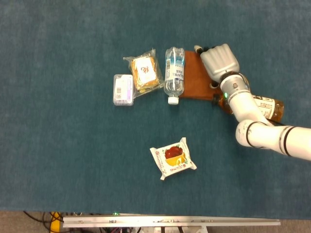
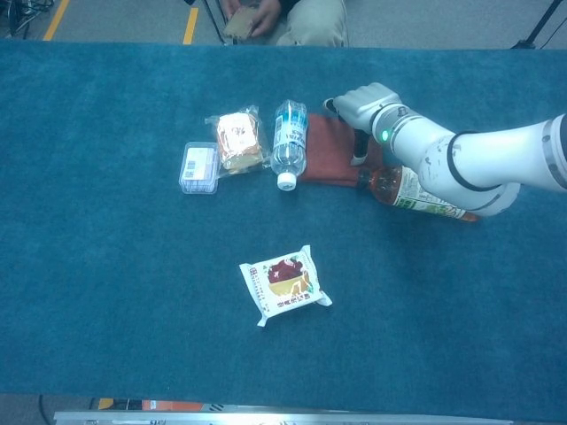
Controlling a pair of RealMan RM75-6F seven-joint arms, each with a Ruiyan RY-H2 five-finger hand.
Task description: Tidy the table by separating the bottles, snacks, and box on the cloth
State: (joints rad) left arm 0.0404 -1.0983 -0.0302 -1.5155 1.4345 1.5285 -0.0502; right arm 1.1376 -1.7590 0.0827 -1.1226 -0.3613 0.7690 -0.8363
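Observation:
My right hand (image 1: 220, 58) (image 2: 365, 102) lies over the right end of the flat brown cloth (image 1: 194, 82) (image 2: 323, 155). Its fingertips reach the cloth's far edge and the thumb points down onto the top; nothing is held. A clear water bottle (image 1: 174, 75) (image 2: 289, 142) lies against the cloth's left side. An amber tea bottle (image 1: 266, 108) (image 2: 425, 195) lies under my right forearm, its cap near the cloth's corner. A bagged pastry (image 1: 145, 72) (image 2: 237, 139) and a small clear packet (image 1: 123, 89) (image 2: 198, 166) sit left of the water bottle. My left hand is out of sight.
A white snack pack (image 1: 174, 158) (image 2: 283, 284) with a red picture lies alone toward the front. The teal cloth (image 1: 73, 145) covers the whole table. A seated person (image 2: 283, 18) is beyond the far edge. A metal rail (image 1: 170, 222) runs along the near edge.

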